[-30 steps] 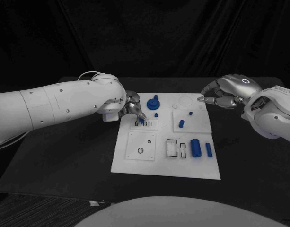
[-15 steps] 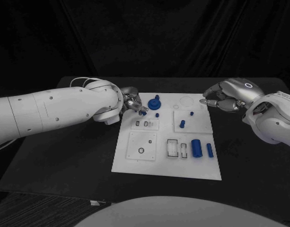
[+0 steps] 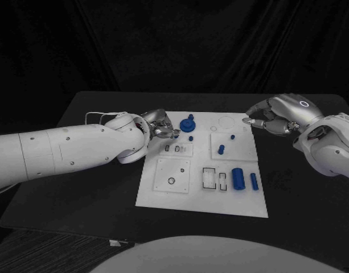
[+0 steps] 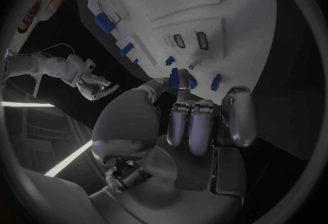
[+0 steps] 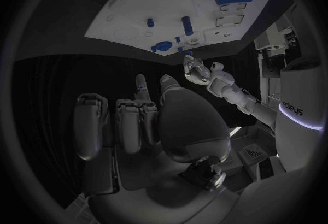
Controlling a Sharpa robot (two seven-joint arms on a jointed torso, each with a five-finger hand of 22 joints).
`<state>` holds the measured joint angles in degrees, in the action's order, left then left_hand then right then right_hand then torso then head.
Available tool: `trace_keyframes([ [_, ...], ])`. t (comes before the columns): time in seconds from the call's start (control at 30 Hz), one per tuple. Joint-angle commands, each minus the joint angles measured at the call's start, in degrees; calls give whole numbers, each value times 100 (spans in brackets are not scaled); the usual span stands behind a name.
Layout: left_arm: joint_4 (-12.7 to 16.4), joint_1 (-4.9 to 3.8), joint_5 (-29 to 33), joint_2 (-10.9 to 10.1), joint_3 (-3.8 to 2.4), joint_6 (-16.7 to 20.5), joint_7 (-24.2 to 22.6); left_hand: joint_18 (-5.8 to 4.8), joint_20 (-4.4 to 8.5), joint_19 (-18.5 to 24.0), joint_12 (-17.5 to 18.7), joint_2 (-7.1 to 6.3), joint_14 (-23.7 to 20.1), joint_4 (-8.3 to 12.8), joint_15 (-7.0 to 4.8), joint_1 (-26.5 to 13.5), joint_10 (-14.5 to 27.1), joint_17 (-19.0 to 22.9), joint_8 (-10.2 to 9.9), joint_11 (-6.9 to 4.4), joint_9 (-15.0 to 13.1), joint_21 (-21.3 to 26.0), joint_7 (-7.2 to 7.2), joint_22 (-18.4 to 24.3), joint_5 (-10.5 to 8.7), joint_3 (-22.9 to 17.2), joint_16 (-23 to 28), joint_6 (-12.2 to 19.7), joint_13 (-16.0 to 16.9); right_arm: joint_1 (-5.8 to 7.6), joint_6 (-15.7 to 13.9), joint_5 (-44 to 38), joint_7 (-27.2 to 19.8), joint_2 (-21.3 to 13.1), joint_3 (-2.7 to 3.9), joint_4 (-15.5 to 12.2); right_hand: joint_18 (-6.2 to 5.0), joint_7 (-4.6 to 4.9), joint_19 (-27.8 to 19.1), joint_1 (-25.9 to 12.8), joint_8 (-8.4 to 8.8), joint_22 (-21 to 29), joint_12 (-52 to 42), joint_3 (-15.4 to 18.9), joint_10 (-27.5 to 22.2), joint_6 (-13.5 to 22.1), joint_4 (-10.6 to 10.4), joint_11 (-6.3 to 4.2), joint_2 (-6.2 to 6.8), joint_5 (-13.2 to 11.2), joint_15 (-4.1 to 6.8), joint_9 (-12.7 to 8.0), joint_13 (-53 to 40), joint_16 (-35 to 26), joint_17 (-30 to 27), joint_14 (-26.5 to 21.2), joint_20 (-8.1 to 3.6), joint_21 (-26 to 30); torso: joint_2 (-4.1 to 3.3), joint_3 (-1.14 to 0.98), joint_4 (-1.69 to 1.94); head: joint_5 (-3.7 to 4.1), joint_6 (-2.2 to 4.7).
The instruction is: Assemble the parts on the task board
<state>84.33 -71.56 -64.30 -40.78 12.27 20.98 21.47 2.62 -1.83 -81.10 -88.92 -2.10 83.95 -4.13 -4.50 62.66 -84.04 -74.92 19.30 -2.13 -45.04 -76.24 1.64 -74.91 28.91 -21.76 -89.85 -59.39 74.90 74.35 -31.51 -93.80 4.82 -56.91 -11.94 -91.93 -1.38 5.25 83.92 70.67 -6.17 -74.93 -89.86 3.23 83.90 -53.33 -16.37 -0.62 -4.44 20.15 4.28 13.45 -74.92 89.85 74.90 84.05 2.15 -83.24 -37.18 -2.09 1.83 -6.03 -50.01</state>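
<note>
The white task board (image 3: 192,187) lies mid-table. My left hand (image 3: 159,127) hovers over its far left corner, fingers curled. Thumb and a finger pinch a small blue part (image 4: 174,77), next to a blue knob (image 3: 187,123) standing on the board. Just nearer than the hand, two small slots (image 3: 172,149) lie bare. My right hand (image 3: 271,118) hangs off the board's far right corner, its fingers (image 5: 130,117) curled in with nothing visible in them. A blue cylinder (image 3: 237,177) and a slim blue piece (image 3: 253,181) lie near the board's right edge.
Small blue pegs (image 3: 221,149) stand in the board's right half, and another (image 3: 191,138) just below the knob. Black table (image 3: 84,187) surrounds the board, with open room on both sides. My left forearm (image 3: 59,151) stretches over the table's left side.
My left hand has shifted slightly back from the two slots, staying near the board's far left corner, the small blue part going with it. The right hand has hardly moved.
</note>
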Motion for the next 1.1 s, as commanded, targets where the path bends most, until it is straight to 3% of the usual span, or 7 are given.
trace_keyframes([
  [0.03,9,60,-170,28,-5,404,-191,85,10,-32,16,-8,605,-35,-37,-51,-498,-1508,12,-23,-6,-3,-8,-1034,15,9,-15,-1,1373,-14,-211,-16,-53,-4,4,-26,-33,1,283,77,39,-1282,-14,-34,610,-45,18,40,8,51,-51,-10,-1508,15,1510,595,43,-7,-5,1,-3,-73,1],
  [0.17,32,107,-176,31,-5,418,-205,86,10,-30,22,-8,605,-42,-37,-55,-493,-1508,8,-22,-6,1,-6,-1033,15,8,-15,5,1367,-15,-214,-16,-58,-10,4,-33,-33,1,283,84,41,-1282,-14,-37,610,-46,19,39,8,66,-51,-12,-1508,15,1510,595,43,-7,-1,0,5,-51,1],
  [0.6,155,195,-210,-104,-5,246,-166,86,11,-30,23,-2,605,-51,-37,-57,-492,-1508,6,-22,-7,2,-6,-1033,16,4,-15,8,1365,-21,-220,-16,-59,-25,4,-43,-33,1,283,90,41,-1282,-14,-40,610,-46,20,39,9,75,-51,-13,-1508,15,1510,595,43,-6,-1,0,1,-96,1],
  [0.97,381,277,-687,-325,-4,461,-139,84,12,-36,25,-8,605,-66,-37,-69,-491,-1508,4,-21,-10,-5,-4,-1036,7,7,-15,10,1363,-24,-184,-16,-37,-29,4,-45,-29,0,290,104,43,-1287,-14,-45,610,-47,25,39,11,94,-51,-14,-1508,15,1510,595,44,-20,-1,-1,3,-81,1],
  [1.1,439,300,-1121,-359,-4,541,-95,81,13,-44,17,-17,605,-68,-38,-69,-497,-1508,9,-23,-14,-15,-8,-1040,8,8,-15,0,1371,-26,-166,-16,-20,-27,4,-44,-27,0,294,106,43,-1290,-14,-46,610,-47,26,39,12,96,-51,-15,-1508,15,1510,595,44,-29,-2,0,1,-76,1],
])
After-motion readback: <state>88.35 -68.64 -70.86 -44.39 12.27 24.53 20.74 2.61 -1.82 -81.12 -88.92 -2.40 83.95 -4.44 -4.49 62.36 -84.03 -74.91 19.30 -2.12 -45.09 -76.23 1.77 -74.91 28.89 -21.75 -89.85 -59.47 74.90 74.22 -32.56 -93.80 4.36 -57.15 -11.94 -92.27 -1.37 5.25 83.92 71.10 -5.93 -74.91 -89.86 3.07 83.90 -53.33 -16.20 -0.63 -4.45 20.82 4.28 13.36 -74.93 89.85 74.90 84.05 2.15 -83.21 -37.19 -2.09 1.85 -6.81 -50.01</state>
